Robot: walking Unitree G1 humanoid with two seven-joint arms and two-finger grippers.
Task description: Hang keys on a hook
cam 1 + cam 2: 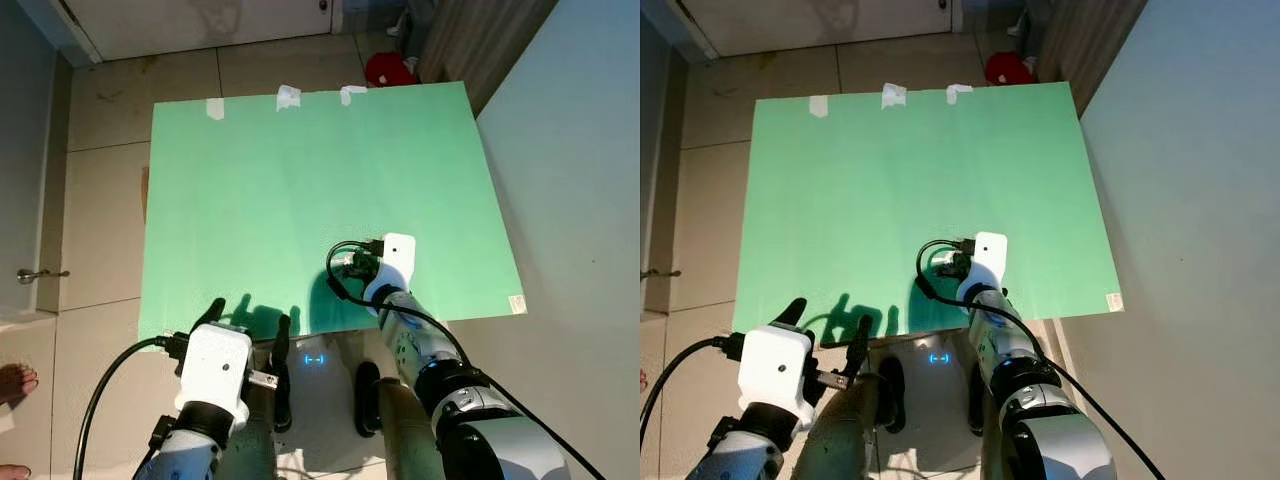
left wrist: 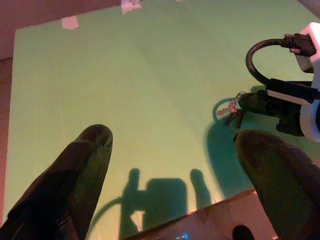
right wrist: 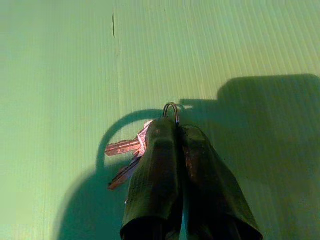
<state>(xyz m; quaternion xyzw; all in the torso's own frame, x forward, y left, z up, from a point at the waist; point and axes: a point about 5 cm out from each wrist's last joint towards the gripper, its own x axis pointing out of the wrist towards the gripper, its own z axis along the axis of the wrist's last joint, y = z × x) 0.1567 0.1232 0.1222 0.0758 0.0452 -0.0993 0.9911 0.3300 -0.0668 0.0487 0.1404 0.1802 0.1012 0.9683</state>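
A bunch of keys [image 3: 127, 150] hangs from a metal ring [image 3: 171, 111] pinched in my right gripper [image 3: 179, 131], which is shut on it. The ring's top sits a little above the green board [image 1: 300, 180]. From the head, the right gripper [image 1: 352, 266] is at the board's lower middle, under its white wrist camera. The left wrist view shows the keys [image 2: 231, 111] dangling beside the right fingers. My left gripper [image 1: 247, 322] hovers at the board's lower edge, open, with nothing between its fingers [image 2: 80, 165].
White tape pieces [image 1: 288, 97] hold the board's far edge. A red object [image 1: 390, 70] lies beyond it on the tiled floor. A door handle [image 1: 40, 274] sticks out at the left, a person's foot [image 1: 15, 380] is below it, and a pale wall [image 1: 580, 200] runs along the right.
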